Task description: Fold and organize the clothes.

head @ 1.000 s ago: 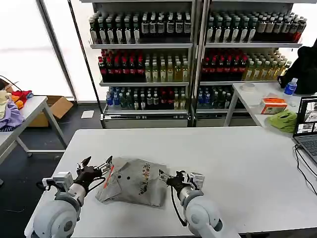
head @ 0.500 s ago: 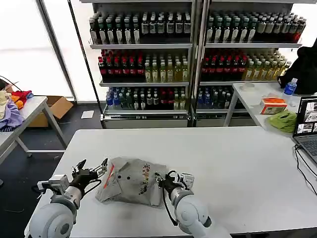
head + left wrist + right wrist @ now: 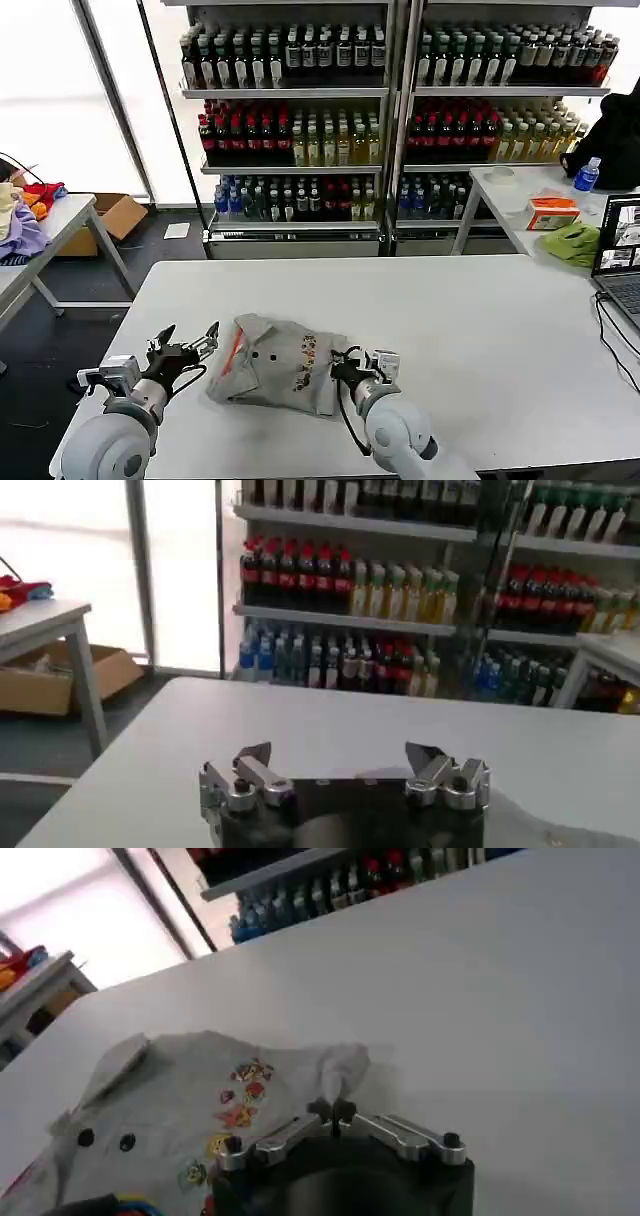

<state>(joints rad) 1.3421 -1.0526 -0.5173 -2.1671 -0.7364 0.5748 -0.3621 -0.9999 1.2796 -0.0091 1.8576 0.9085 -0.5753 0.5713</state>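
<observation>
Around the middle of the white table (image 3: 480, 330), the right gripper (image 3: 336, 1112) has its fingertips pressed together, pinching a corner of the light grey shirt (image 3: 285, 362). The shirt lies crumpled between the two grippers, orange-red neck stripe toward the robot's left. The left gripper (image 3: 343, 761) has its fingers spread wide, holding nothing, just beside the shirt's collar side. Both arms reach forward low over the tabletop.

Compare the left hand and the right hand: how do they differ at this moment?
The left hand is open and holds nothing; the right hand is shut, pinching the edge of the grey shirt. The left hand sits just beside the shirt's collar side; the right hand touches its opposite edge. Both are low over the white table.
</observation>
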